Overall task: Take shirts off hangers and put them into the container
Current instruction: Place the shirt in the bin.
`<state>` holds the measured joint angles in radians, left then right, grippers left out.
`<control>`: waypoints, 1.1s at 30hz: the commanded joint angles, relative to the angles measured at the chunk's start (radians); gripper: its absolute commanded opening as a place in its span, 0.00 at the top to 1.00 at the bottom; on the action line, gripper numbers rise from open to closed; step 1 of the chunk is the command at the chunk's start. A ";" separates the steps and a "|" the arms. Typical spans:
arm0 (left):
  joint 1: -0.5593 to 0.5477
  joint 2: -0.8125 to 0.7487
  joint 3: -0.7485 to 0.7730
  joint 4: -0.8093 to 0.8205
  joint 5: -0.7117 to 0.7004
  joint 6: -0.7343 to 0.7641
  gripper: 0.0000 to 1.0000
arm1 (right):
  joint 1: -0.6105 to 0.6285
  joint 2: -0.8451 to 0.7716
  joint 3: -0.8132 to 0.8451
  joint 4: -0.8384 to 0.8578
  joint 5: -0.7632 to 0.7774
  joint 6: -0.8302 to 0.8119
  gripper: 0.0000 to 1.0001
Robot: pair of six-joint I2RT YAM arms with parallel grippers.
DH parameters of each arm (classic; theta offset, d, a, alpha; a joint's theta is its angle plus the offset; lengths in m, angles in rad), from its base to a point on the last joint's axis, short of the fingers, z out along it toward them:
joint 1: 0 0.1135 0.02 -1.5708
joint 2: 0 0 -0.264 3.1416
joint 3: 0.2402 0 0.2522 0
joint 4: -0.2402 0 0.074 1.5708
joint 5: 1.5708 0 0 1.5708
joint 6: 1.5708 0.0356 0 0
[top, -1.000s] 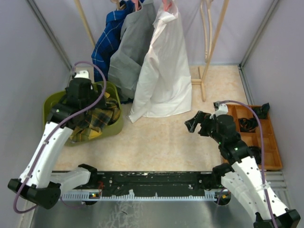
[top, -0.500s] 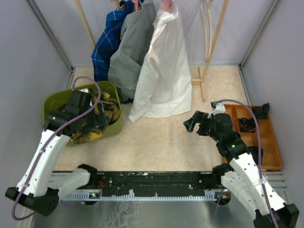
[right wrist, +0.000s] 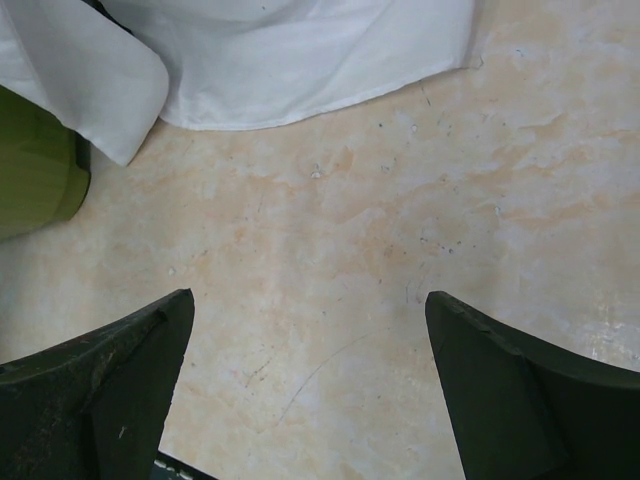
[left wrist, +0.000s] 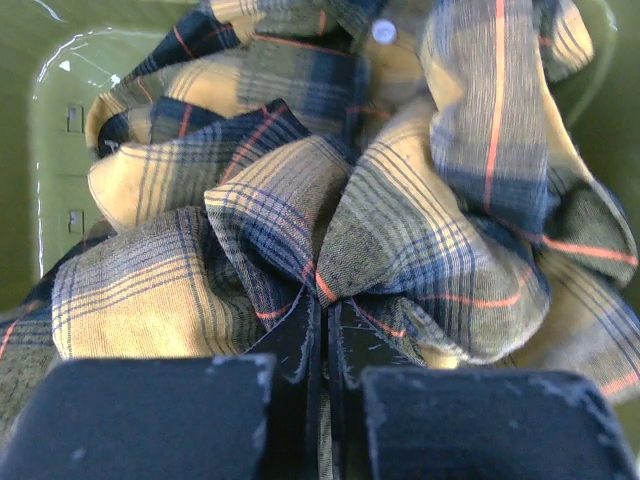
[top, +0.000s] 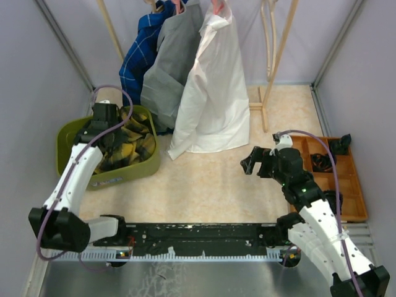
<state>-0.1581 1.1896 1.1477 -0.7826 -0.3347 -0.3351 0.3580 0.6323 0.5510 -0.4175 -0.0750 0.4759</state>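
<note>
Left hand (left wrist: 322,300) is down in the olive container (top: 65,139), pressed together and pinching a fold of the yellow-and-black plaid shirt (left wrist: 400,200), which lies bunched inside the green walls. There's a pale label (top: 106,180) on the container's near side, too small to read. At the back, the blue shirt (top: 137,59), grey shirt (top: 167,68) and white shirt (top: 213,93) hang side by side, the white hem resting on the tabletop (top: 210,179) just right of the container. Right hand (right wrist: 308,297) hangs spread wide over bare tabletop, gripping nothing, the orange tray (top: 354,189) against the right wall beside it.
</note>
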 commanded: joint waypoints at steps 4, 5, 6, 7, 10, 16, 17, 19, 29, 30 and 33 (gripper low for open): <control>0.048 0.119 -0.120 0.228 0.126 -0.056 1.00 | 0.006 -0.060 0.019 -0.001 0.038 -0.035 0.01; 0.048 0.140 -0.149 0.237 0.161 -0.079 1.00 | 0.006 -0.059 0.017 0.003 0.032 -0.028 0.01; 0.048 0.160 -0.175 0.247 0.207 -0.097 1.00 | 0.006 -0.060 0.015 0.006 0.028 -0.022 0.01; 0.047 0.183 -0.197 0.259 0.258 -0.110 1.00 | 0.006 -0.058 0.014 0.010 0.025 -0.017 0.01; 0.045 0.234 -0.260 0.270 0.355 -0.142 1.00 | 0.006 -0.054 0.018 0.015 0.020 -0.011 0.01; 0.046 0.154 -0.324 0.291 0.329 -0.168 0.87 | 0.006 -0.043 0.040 0.006 0.019 -0.015 0.01; 0.045 0.109 -0.311 0.275 0.285 -0.169 0.83 | 0.006 -0.042 0.045 0.002 0.020 -0.016 0.01; 0.046 0.024 -0.280 0.253 0.217 -0.155 0.72 | 0.006 -0.041 0.051 -0.003 0.023 -0.017 0.01; 0.048 -0.115 -0.088 0.262 0.168 -0.098 0.35 | 0.006 -0.032 0.037 0.030 0.008 0.010 0.01; 0.048 -0.092 -0.087 0.286 0.185 -0.096 0.38 | 0.006 -0.031 0.037 0.033 0.007 0.009 0.01; 0.048 0.013 -0.089 0.345 0.216 -0.108 0.41 | 0.006 -0.029 0.046 0.030 0.000 0.003 0.01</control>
<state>-0.1108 1.0840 1.0618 -0.5026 -0.1635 -0.4484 0.3580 0.5999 0.5518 -0.4355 -0.0601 0.4759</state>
